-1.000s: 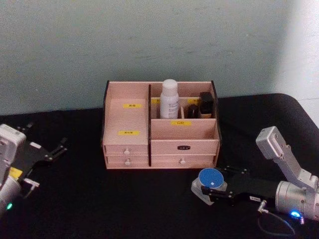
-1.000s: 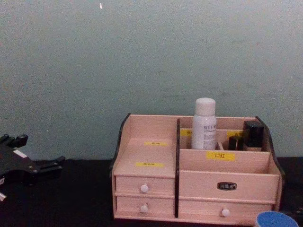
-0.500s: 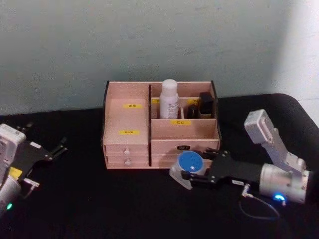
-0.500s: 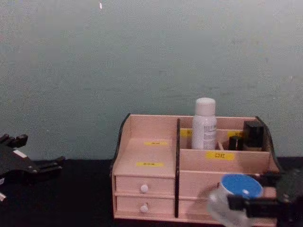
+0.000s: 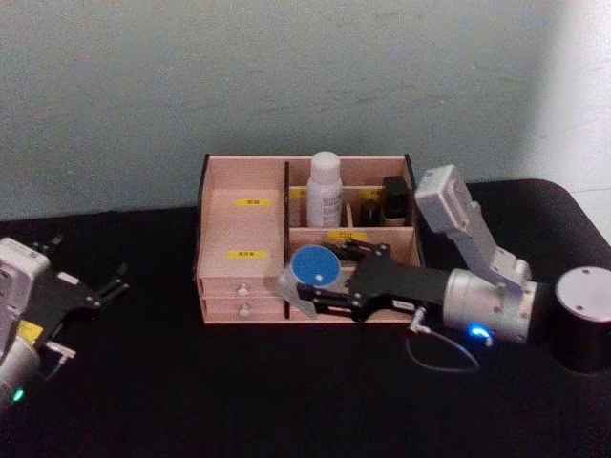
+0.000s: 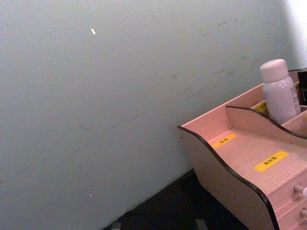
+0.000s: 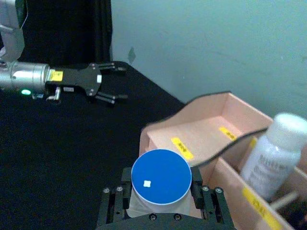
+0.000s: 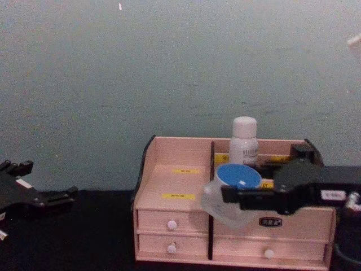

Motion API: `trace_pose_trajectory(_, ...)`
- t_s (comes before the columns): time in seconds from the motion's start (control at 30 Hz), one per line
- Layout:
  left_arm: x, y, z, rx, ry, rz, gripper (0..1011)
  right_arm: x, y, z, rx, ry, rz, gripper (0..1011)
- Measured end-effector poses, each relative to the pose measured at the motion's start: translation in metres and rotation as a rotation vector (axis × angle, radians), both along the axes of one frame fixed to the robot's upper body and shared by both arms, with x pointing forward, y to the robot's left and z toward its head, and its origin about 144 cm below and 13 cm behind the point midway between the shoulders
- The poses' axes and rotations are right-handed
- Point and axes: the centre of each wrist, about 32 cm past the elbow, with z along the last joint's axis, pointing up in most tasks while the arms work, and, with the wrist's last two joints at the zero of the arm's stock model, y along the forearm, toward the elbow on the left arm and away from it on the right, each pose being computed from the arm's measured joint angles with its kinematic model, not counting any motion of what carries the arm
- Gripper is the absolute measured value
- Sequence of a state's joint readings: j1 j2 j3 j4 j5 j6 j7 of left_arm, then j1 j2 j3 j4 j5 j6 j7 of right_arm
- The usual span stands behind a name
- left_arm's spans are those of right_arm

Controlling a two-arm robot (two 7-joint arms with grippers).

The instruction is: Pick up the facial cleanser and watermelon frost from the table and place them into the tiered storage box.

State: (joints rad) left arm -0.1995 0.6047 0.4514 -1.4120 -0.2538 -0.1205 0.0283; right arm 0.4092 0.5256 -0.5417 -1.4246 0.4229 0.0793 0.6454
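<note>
My right gripper [image 5: 320,283] is shut on the watermelon frost [image 5: 315,268], a clear jar with a blue lid. It holds the jar off the table, just in front of the tiered storage box [image 5: 239,227] near its middle divider. In the chest view the watermelon frost [image 8: 238,175] hangs level with the box's front right compartment. The right wrist view shows the blue lid [image 7: 161,176] between the fingers [image 7: 125,178]. The facial cleanser [image 5: 325,188], a white bottle, stands upright in the back right compartment. My left gripper [image 5: 91,262] rests open at the far left of the table.
Small black-capped bottles [image 5: 393,197] stand in the back right compartment beside the cleanser. The box's left stepped shelves [image 8: 176,182] hold nothing. The table is black cloth [image 5: 191,382], with a pale wall close behind the box. A black joint of my right arm shows at the right edge.
My right gripper has carried the jar up and to the left, from the table at the front right to a spot in front of the box's middle. The left arm has not moved.
</note>
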Motion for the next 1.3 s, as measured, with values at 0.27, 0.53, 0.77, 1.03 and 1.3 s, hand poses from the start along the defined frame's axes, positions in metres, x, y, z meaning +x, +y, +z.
trace_pose_trajectory(0.27, 0.000, 0.000, 0.000, 0.000, 0.000, 0.000, 1001, 0.018, 0.019, 0.007, 0.001, -0.021, 0.006, 726)
trace_pose_trajectory(0.53, 0.000, 0.000, 0.000, 0.000, 0.000, 0.000, 1001, 0.036, 0.036, 0.012, 0.013, -0.029, -0.003, 726)
trace_pose_trajectory(0.77, 0.000, 0.000, 0.000, 0.000, 0.000, 0.000, 1001, 0.051, 0.049, 0.016, 0.006, -0.029, -0.019, 726)
trace_pose_trajectory(1.03, 0.000, 0.000, 0.000, 0.000, 0.000, 0.000, 1001, 0.067, 0.065, 0.014, -0.009, -0.020, -0.054, 726)
trace_pose_trajectory(1.3, 0.000, 0.000, 0.000, 0.000, 0.000, 0.000, 1001, 0.079, 0.079, 0.012, -0.014, 0.000, -0.085, 726)
